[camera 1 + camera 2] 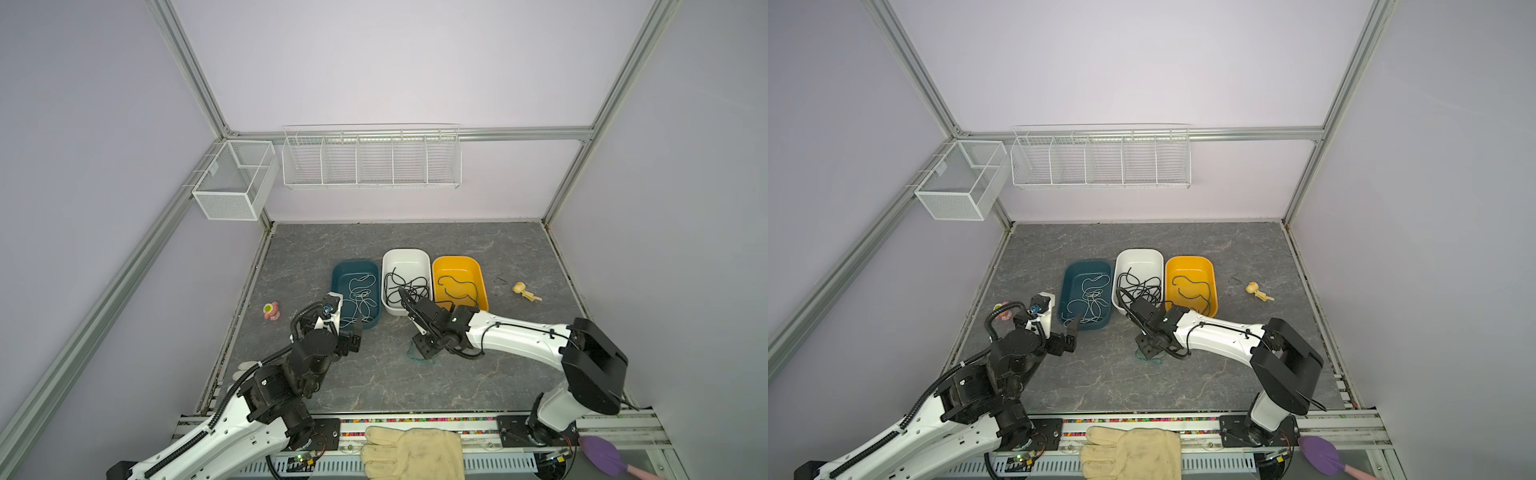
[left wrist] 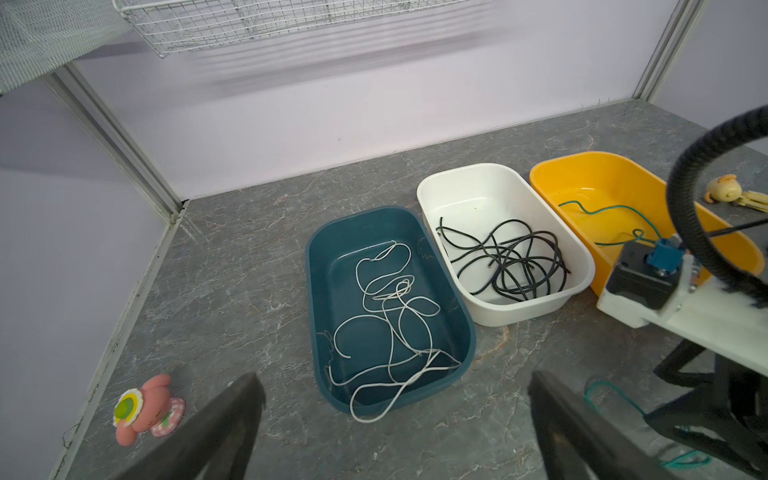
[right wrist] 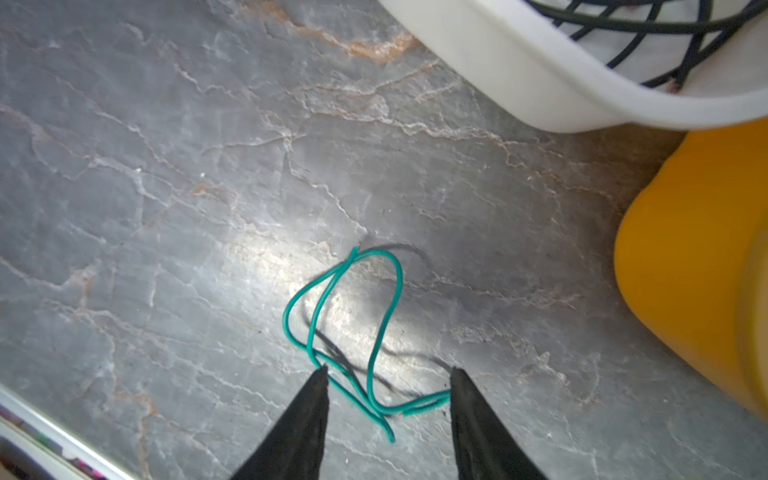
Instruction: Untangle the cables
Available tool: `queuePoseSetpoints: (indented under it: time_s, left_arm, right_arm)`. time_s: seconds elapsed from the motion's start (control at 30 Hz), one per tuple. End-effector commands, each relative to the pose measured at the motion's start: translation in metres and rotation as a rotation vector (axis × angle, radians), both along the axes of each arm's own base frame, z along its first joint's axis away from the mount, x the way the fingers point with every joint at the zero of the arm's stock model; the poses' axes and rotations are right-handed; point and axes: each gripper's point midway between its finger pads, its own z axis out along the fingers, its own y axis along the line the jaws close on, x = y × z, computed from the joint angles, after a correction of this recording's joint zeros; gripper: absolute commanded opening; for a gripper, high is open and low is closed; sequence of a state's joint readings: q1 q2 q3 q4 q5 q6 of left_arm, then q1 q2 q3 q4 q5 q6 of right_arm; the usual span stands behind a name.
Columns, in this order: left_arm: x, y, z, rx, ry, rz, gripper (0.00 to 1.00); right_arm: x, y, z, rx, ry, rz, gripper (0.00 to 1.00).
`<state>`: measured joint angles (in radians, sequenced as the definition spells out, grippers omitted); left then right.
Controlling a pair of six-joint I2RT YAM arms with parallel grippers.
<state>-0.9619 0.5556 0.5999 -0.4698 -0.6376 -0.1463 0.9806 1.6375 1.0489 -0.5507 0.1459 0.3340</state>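
Fingertips of my right gripper (image 3: 388, 370), parted, nothing clamped, straddle teal-green cable (image 3: 376, 409) near white tub (image 3: 540, 83); loop stretches straight ahead. My left gripper (image 2: 395, 376) gapes, farther off.

In both top views the right gripper (image 1: 422, 353) covers most of the teal-green cable (image 1: 417, 359) on the worktop (image 1: 374, 386); only a small loop shows. The right arm (image 1: 511, 332) hides the near corner of the yellow tub (image 1: 455, 258). The glove (image 1: 411, 453) and a purple object (image 1: 600, 455) are cut by the bottom edge. A dark speck (image 1: 500, 279) beside the wooden toy (image 1: 524, 291) is too small to identify. In the right wrist view the white tub (image 3: 540, 75) is blurred and cropped.
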Motion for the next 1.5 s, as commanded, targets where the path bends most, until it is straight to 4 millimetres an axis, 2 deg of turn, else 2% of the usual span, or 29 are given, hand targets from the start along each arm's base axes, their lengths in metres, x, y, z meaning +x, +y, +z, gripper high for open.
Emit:
queuePoseSetpoints:
  time_s: [0.0,0.3,0.43,0.53,0.67,0.77,0.87,0.97,1.17,1.3,1.47]
  left_arm:
    - [-0.001,-0.001,-0.006,-0.001,0.02,-0.002,0.99]
    - [-0.002,0.0,-0.007,0.009,0.014,-0.011,0.99]
    - [-0.002,0.0,-0.008,0.015,0.014,-0.014,0.99]
    - [-0.002,0.0,-0.008,0.016,0.014,-0.014,0.99]
    - [-0.002,0.0,-0.008,0.016,0.013,-0.018,0.99]
    - [-0.002,0.0,-0.008,0.018,0.013,-0.018,0.99]
    - [-0.002,-0.001,-0.009,0.018,0.015,-0.021,0.99]
    - [-0.002,-0.001,-0.009,0.02,0.016,-0.022,0.99]
    - [-0.002,-0.002,-0.011,0.026,0.021,-0.025,0.99]
    - [-0.002,-0.003,-0.011,0.026,0.023,-0.028,0.99]
    - [-0.002,-0.004,-0.014,0.033,0.029,-0.036,0.99]
  right_arm:
    - [0.012,0.008,0.0,0.015,-0.021,-0.005,0.42]
    - [0.015,0.008,-0.02,0.016,0.042,-0.03,0.31]
    - [0.012,0.011,-0.027,0.017,0.068,-0.031,0.2]
    - [0.011,0.011,-0.03,0.017,0.078,-0.034,0.17]
    - [0.011,0.01,-0.03,0.016,0.081,-0.038,0.12]
    - [0.009,0.008,-0.023,0.025,0.076,-0.043,0.07]
    - [0.01,0.005,-0.007,0.046,0.051,-0.053,0.07]
    - [0.01,0.002,0.019,0.077,0.01,-0.06,0.07]
    - [0.012,-0.014,0.088,0.157,-0.113,-0.083,0.07]
    - [0.02,-0.032,0.131,0.194,-0.209,-0.122,0.07]
    - [0.042,-0.065,0.164,0.217,-0.274,-0.219,0.07]
